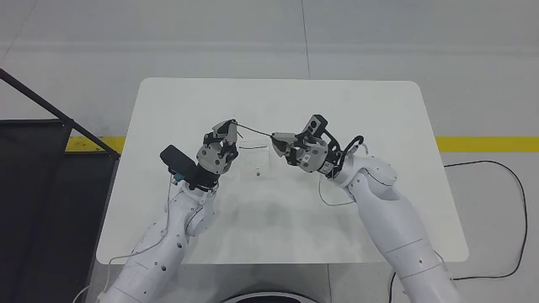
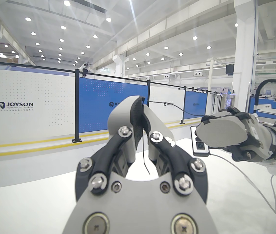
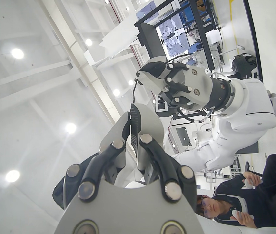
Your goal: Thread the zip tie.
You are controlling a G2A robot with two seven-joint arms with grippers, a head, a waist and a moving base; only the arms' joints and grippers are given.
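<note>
Left wrist view first: how do your jaws stand?

— My left gripper (image 2: 141,107) has its jaws pressed together on the zip tie (image 2: 143,147). A short tail of it hangs down behind the pads (image 2: 136,120). My right gripper (image 3: 133,112) is clamped on it too, further along. Between the two grippers the zip tie runs in the air, above the table (image 1: 370,135).

— How will it handle?

— I judge it very light and thin, springy but easy to bend. It is also smooth, so it may slip or twist between the pads. I think it is best to hold it near the tip with one gripper and close to the head with the other. Then the free part is short and wobbles less.

— Is there any container?

— On the table, under the zip tie, I see something like a clear box (image 1: 253,156). What is inside I cannot tell; maybe one small piece.
</note>
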